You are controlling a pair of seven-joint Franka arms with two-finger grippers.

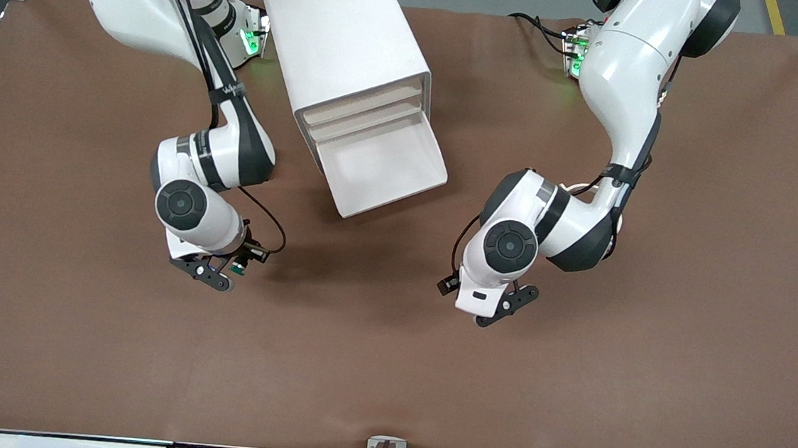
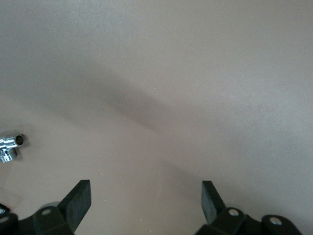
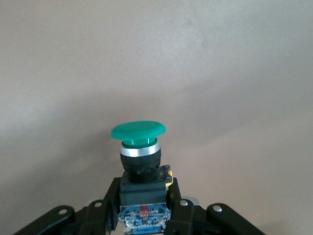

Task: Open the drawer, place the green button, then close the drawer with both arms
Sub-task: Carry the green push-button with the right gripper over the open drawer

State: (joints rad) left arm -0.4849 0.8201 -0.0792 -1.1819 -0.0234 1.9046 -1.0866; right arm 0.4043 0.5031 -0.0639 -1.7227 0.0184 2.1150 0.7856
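A brown mat covers the table [image 1: 388, 365] from edge to edge, with grey floor and aluminium frame posts showing past the corners near the robots' bases. The white rounded cabinet [image 1: 342, 41] stands between the two arms, close to the bases, and its drawer [image 1: 386, 162], a shallow white tray, is pulled out toward the front camera with nothing visible inside. The right gripper [image 1: 224, 271] hangs over bare mat toward the right arm's end of the table, its jaws clamped shut on the button [image 3: 141, 166]. The button has a broad round green cap, a silver collar below it, then a black body with a blue base and a small yellow tab at one side; the black fingers [image 3: 178, 210] press against that lower body, cap pointing away from the wrist. The left gripper [image 1: 506, 307] hovers over bare mat toward the left arm's end, its jaws spread wide and holding nothing. A small chrome fitting [image 2: 11, 147] shows at the edge of the left wrist view.
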